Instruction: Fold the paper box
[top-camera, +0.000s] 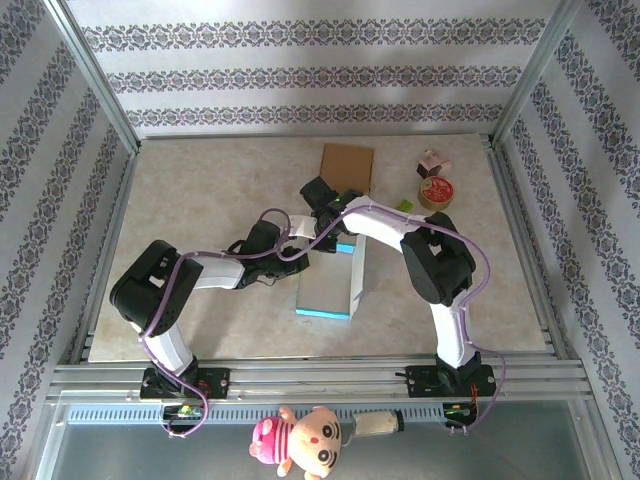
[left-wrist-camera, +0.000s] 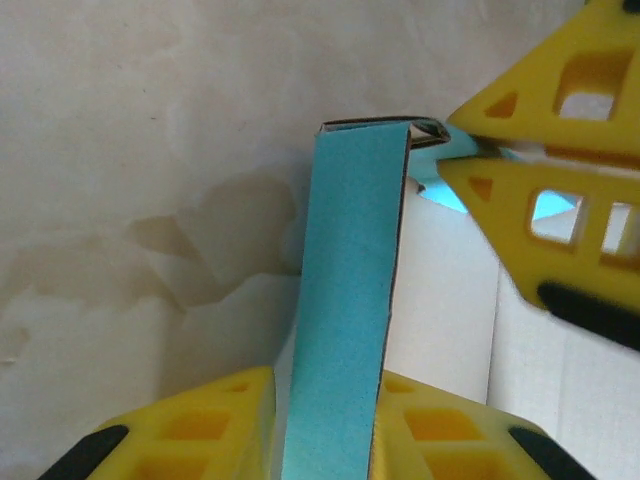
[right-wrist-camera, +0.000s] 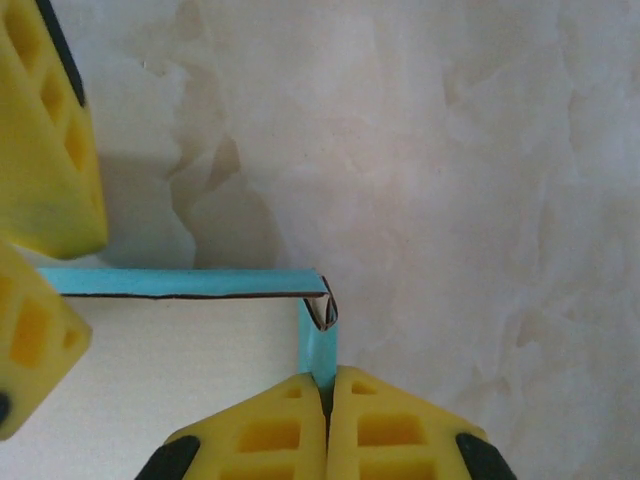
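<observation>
L claw (left-wrist-camera: 325, 405) closes on & R claw (right-wrist-camera: 327, 388) pinches teal-edged paper box (top-camera: 330, 285).

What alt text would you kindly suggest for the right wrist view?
The right gripper, yellow-fingered, pinches a turquoise corner flap of the paper box. The left gripper flanks the adjoining turquoise wall at left, over a pale marbled table.

Your paper box (top-camera: 328, 283) lay flat mid-way across the table (top-camera: 200, 200), white with turquoise edges. At its far end a narrow turquoise flap (left-wrist-camera: 345, 300) stood raised, corner folded.
</observation>
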